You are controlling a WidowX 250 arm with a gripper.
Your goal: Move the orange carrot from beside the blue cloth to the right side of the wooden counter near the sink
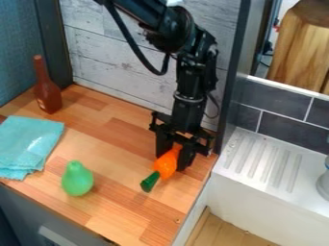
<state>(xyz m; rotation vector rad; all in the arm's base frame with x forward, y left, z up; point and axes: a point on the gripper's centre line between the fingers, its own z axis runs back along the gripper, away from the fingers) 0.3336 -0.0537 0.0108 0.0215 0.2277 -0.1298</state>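
Pincer (171,162): right of centre, a little below mid-frame, hanging from the black arm (189,81) that comes in over the top edge. Points down, close over the wooden table (122,139). Its two fingers stand partly apart, one to either side of an orange carrot-like toy (166,166), the gap about as wide as the toy's body; toy looks gripped.

Toy lies aslant: upper part in between the fingers, dark green end (149,182) sticking out toward the lower left. Whether its underside touches the table, cannot tell.

Green pear-shaped toy (77,181): lower left of the frame, on the table, narrow end toward the top of the frame. Well apart from the pincer, nearer the table's front edge.

Turquoise cloth (29,144): left edge of the frame, folded, flat on the table, with a shiny patch. Near the pear-shaped toy, not touching it.

Brown bottle (48,93): upper left, upright on the table near the back corner, slim neck, wider body.

Behind the table: pale planked wall (103,57); blue panel (16,53) at upper left. Right side of the frame: white ridged drainboard (257,163) beside the table, dark grey tiles (279,106) above it, a light wooden piece (300,53) at upper right.
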